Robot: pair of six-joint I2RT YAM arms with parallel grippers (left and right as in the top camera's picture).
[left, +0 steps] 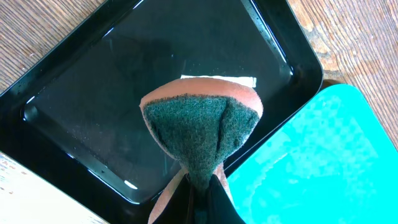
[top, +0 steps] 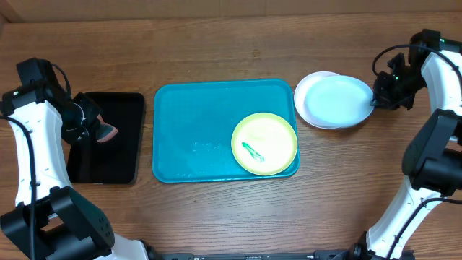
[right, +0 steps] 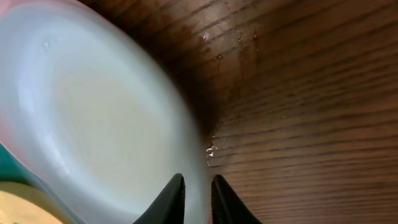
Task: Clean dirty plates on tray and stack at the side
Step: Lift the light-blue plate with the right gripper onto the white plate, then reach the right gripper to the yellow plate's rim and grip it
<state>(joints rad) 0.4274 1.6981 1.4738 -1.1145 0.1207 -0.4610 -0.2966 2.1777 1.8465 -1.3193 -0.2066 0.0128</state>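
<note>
The tray is turquoise. At its 4 o'clock, the yellow-green plate carries a darker green smear. Off the tray toward 2 o'clock, a pale blue plate overlaps a white plate. The side tray is glossy black. The sponge is dark green, backed in salmon pink. The table is brown wood grain.

Your left gripper pinches a folded sponge at its lower end, dark green scouring face toward you, a salmon edge curving over the top; behind it lies the glossy black tray, a pale rectangular glint on its floor; a rounded corner of the turquoise tray sits just beside it at lower right; the wood-grain table shows beyond.
</note>
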